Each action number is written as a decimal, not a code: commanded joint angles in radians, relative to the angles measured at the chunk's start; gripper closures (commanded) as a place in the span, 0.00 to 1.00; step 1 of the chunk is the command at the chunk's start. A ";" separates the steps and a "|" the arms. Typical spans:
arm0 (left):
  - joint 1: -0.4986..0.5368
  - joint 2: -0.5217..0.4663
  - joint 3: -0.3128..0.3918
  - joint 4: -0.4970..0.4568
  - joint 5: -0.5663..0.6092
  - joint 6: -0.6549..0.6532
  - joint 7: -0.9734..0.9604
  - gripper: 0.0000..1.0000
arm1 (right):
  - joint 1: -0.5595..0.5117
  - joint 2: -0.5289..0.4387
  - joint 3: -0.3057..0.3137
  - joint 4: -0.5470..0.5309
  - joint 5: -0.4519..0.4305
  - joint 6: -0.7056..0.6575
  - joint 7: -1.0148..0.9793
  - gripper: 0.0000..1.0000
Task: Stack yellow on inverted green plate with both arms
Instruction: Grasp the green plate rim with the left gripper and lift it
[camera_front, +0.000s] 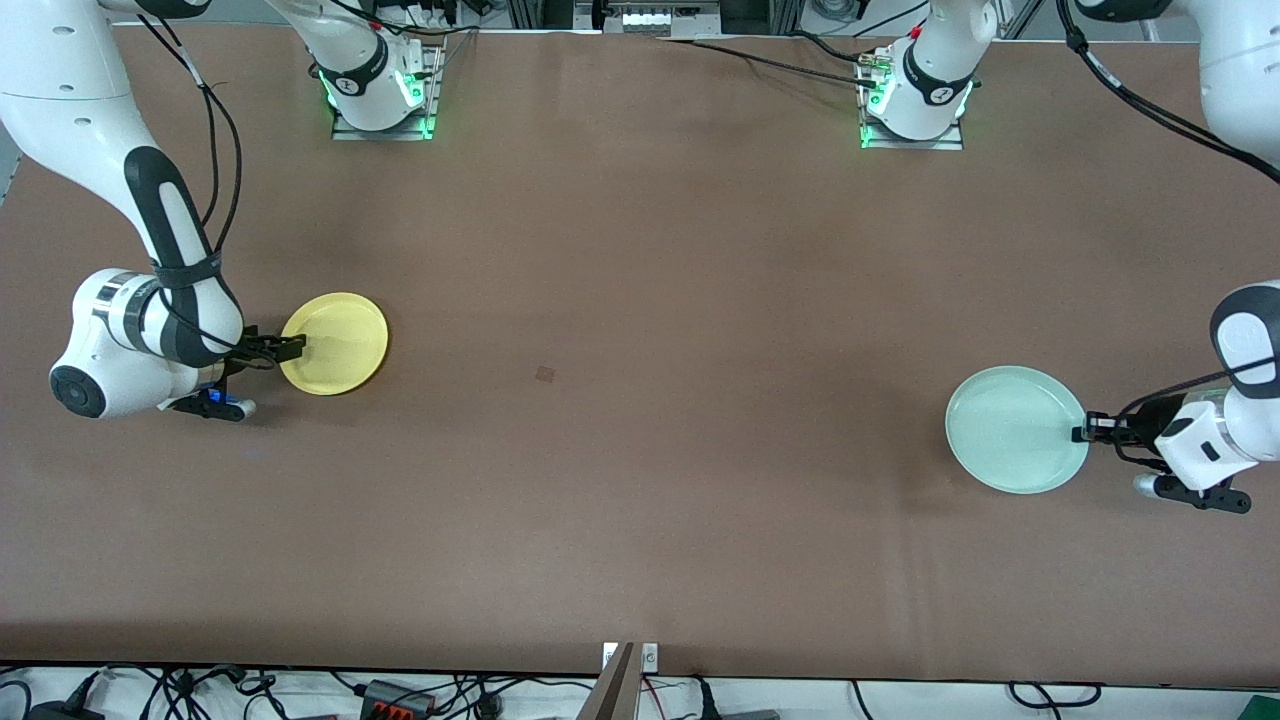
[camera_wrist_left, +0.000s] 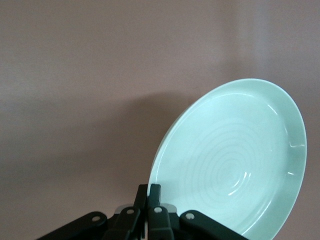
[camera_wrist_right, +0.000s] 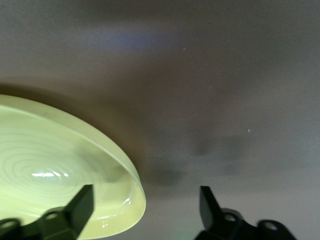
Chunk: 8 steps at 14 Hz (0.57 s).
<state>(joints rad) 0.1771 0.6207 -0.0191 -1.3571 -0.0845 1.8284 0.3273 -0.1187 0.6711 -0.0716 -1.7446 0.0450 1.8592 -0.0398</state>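
Observation:
The yellow plate (camera_front: 338, 343) lies hollow side up on the table toward the right arm's end. My right gripper (camera_front: 292, 347) is open at its edge. In the right wrist view its fingers (camera_wrist_right: 82, 202) straddle the rim of the yellow plate (camera_wrist_right: 50, 165), one over the hollow and one outside, with the gripper (camera_wrist_right: 145, 200) not closed on it. The pale green plate (camera_front: 1015, 428) is toward the left arm's end, hollow side up. My left gripper (camera_front: 1082, 432) is shut on its rim. In the left wrist view the green plate (camera_wrist_left: 235, 160) looks tilted, pinched by the gripper (camera_wrist_left: 149, 187).
The brown table (camera_front: 640, 250) stretches wide between the two plates, with a small dark mark (camera_front: 544, 374) near its middle. The arm bases (camera_front: 380, 90) (camera_front: 915, 100) stand along the edge farthest from the front camera. Cables lie past the nearest edge (camera_front: 400, 695).

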 joint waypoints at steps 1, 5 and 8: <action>-0.100 -0.065 0.004 -0.024 0.159 -0.044 -0.156 0.99 | -0.015 0.018 0.009 0.005 0.016 -0.002 -0.020 0.31; -0.293 -0.087 0.005 -0.027 0.461 -0.126 -0.376 0.99 | -0.010 0.015 0.010 0.008 0.016 -0.014 -0.020 0.76; -0.437 -0.081 0.005 -0.028 0.604 -0.201 -0.577 0.99 | -0.006 0.008 0.013 0.014 0.015 -0.018 -0.032 1.00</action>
<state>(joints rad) -0.1836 0.5560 -0.0277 -1.3639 0.4384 1.6710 -0.1506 -0.1185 0.6832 -0.0657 -1.7354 0.0558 1.8445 -0.0496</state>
